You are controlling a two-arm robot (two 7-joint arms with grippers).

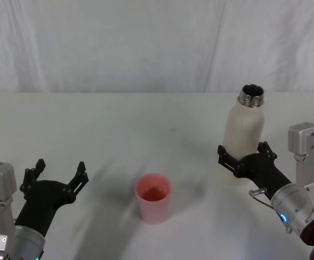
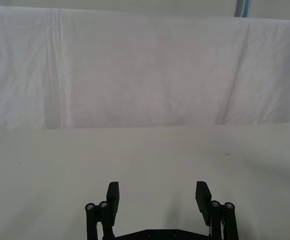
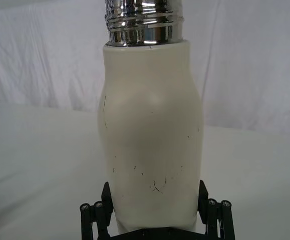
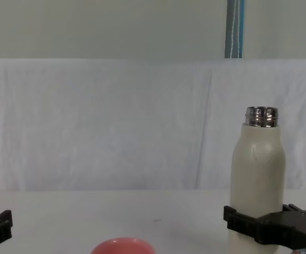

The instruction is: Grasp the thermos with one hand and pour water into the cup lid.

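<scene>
Now the right end effector (image 1: 245,155) straddles the lower body of the tall cream-white matte thermos (image 1: 244,135), standing upright on the white tabletop (image 1: 146,119); whether it clenches, I cannot tell. Squeeze firmly low before lifting, then tip toward the small salmon-pink cup lid (image 1: 154,197) at its 8 o'clock. Left end effector (image 1: 59,172) idles released

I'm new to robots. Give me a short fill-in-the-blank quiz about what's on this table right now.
1. The right claw has its fingers on either side of the ____.
2. The thermos stands upright with its steel neck ____, no cap on it.
3. The cup lid is coloured ____.
4. The left claw holds ____ between its spread fingers.

Missing words: thermos; open; pink; nothing
</scene>
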